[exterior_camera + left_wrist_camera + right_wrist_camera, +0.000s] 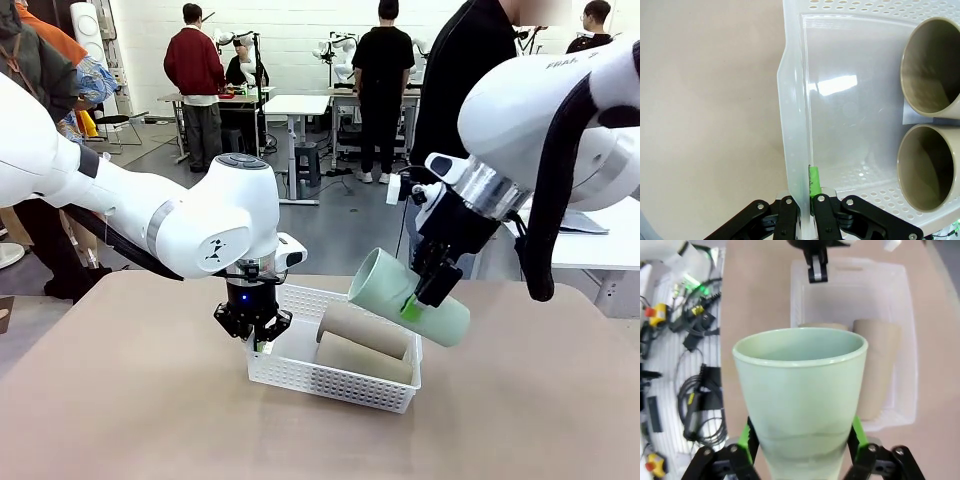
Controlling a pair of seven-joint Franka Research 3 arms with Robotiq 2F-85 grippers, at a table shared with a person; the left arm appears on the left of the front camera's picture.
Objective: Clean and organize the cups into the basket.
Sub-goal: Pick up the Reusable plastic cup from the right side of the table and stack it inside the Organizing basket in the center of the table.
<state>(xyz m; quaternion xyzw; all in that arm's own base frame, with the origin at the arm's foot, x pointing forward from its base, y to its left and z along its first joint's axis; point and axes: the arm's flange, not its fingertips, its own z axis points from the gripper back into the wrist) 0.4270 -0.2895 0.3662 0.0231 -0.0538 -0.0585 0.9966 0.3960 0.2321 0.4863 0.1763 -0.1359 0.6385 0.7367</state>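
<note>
The white mesh basket sits at the table's middle with two tan cups lying side by side in its right half. My left gripper is shut on the basket's left wall. In the left wrist view the fingers clamp that wall, one green pad inside, and both tan cup mouths face the camera. My right gripper holds the mint green cup tilted above the basket's right end. In the right wrist view the mint cup sits between green pads, above the basket.
A person in black stands behind the table's far right edge. Bare tan tabletop surrounds the basket. Cables and tools lie on a white surface beside the table. Other people and tables stand farther back.
</note>
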